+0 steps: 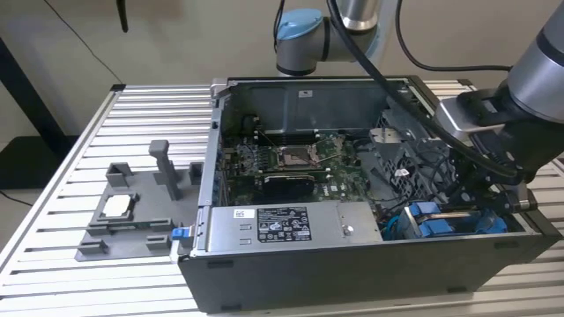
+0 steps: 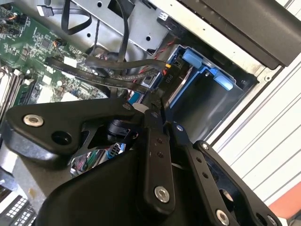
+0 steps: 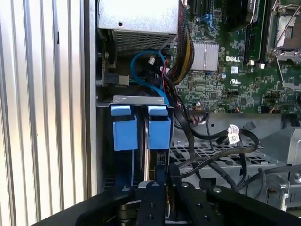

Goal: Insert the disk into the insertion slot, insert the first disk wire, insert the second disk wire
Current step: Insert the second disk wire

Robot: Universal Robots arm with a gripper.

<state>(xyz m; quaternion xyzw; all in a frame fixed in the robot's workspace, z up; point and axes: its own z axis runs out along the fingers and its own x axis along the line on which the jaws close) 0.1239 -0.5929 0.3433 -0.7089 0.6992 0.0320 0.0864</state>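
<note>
My gripper (image 1: 495, 201) reaches down into the black case's corner on the exterior view's right. In both wrist views its fingers stand pressed together, gripper (image 2: 155, 101) (image 3: 160, 175), apparently pinching a black wire connector (image 3: 160, 160) at the end of a blue-framed disk (image 3: 159, 129). The disk stands on edge inside the insertion slot (image 3: 136, 100), a grey metal bay, beside another blue-tabbed frame (image 3: 124, 128). The blue frame (image 2: 203, 70) is also in the second wrist view. A cable with red and yellow strands (image 2: 162, 66) runs to the fingertips. Most of the disk body is hidden.
Loose black cables (image 3: 202, 134) and a blue cable (image 3: 141, 59) cross beside the bay. The grey power-supply box (image 1: 282, 224) and the motherboard (image 1: 291, 162) fill the case's middle. A grey fixture (image 1: 132, 218) sits on the slatted table (image 1: 150, 112) at the exterior view's left.
</note>
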